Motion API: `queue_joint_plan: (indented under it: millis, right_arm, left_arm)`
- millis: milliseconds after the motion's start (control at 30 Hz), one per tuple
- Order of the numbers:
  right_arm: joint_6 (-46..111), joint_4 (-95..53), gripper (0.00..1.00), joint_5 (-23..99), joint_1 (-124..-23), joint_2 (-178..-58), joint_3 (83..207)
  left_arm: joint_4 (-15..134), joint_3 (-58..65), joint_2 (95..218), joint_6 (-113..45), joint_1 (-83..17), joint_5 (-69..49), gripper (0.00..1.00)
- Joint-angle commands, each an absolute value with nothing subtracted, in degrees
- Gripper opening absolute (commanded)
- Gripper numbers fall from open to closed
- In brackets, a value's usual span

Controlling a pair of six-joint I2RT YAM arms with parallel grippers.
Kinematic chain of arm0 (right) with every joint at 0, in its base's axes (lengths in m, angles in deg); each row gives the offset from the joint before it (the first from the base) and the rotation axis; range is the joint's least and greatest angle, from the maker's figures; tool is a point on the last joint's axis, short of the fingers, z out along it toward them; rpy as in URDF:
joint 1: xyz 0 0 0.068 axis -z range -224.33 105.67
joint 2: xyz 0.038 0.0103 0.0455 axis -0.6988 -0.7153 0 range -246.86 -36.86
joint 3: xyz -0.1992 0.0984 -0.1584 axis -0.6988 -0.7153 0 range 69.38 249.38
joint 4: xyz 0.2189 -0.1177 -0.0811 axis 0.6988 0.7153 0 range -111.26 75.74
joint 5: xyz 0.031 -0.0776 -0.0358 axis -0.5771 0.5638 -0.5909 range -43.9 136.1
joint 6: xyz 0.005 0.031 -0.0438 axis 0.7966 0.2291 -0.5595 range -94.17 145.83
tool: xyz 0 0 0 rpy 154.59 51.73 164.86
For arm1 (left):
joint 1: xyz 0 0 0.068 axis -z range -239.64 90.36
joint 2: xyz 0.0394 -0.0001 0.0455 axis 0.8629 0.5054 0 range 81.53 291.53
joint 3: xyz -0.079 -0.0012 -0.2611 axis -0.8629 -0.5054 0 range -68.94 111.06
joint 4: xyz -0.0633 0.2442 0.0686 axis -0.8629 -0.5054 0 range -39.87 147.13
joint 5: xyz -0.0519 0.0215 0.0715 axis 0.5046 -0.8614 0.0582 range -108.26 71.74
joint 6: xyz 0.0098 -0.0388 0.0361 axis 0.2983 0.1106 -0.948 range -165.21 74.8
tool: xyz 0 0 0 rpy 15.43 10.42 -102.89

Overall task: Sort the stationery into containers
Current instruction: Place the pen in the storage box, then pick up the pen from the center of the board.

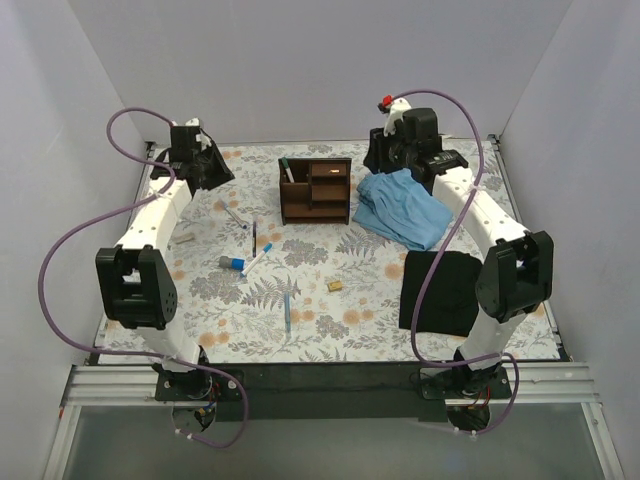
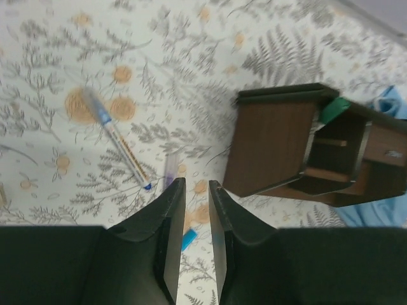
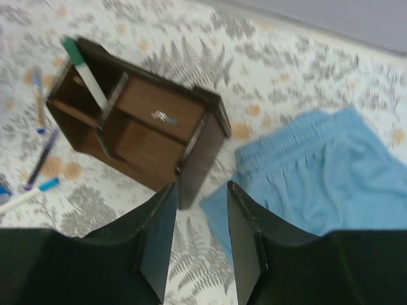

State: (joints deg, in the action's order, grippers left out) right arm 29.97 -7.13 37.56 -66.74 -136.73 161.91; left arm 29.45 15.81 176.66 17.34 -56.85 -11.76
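Note:
The dark brown wooden organizer (image 1: 315, 190) stands at the back middle of the table with a green-capped white marker (image 1: 288, 170) upright in a tall slot. Loose stationery lies on the table in front of it and to its left: a white pen (image 1: 236, 215), a black pen (image 1: 254, 237), a blue-and-white marker (image 1: 257, 258), a short blue-and-white cylinder (image 1: 232, 263), a blue pen (image 1: 287, 312) and a tan block (image 1: 336, 285). My left gripper (image 2: 196, 184) hovers left of the organizer (image 2: 273, 146), jaws narrowly apart and empty. My right gripper (image 3: 201, 185) is open and empty just right of the organizer.
A light blue cloth (image 1: 402, 208) lies right of the organizer, well below my right gripper. A black cloth (image 1: 442, 290) lies at the front right. White walls enclose the table at the back and on both sides. The table has a fern-and-flower cover (image 1: 330, 330).

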Motion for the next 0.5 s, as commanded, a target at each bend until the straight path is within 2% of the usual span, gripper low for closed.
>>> queue_joint_plan:
  millis: [0, 200, 233, 267, 300, 333, 467]
  right_arm:
    - [30.4, -3.59, 0.47, 33.62, -65.43, -134.95, 159.48]
    - [31.01, -2.89, 0.55, 28.88, -63.93, -133.63, 155.17]
    - [31.1, -2.72, 0.56, 28.26, -63.75, -133.63, 154.73]
    - [31.36, -2.45, 0.58, 27.65, -63.75, -133.63, 154.29]
    - [31.45, -2.02, 0.62, 26.59, -63.58, -133.71, 153.76]
    - [31.54, -1.84, 0.63, 25.98, -63.4, -133.8, 153.5]
    - [31.54, 0.18, 0.65, 22.72, -63.23, -135.38, 154.02]
  left_arm:
    - [22.68, 16.66, 178.82, 20.63, -56.74, -13.08, 0.19]
    - [23.73, 18.59, 184.44, 21.24, -56.74, -13.33, 0.36]
    - [23.65, 18.86, 185.14, 20.28, -56.74, -14.29, 0.4]
    - [23.82, 18.95, 186.37, 20.27, -56.74, -14.91, 0.49]
    - [23.99, 19.03, 186.81, 20.62, -56.74, -15.79, 0.52]
    - [24.26, 18.95, 187.25, 20.54, -56.83, -16.67, 0.52]
    - [26.53, 18.16, 189.19, 22.64, -57.35, -17.55, 0.41]
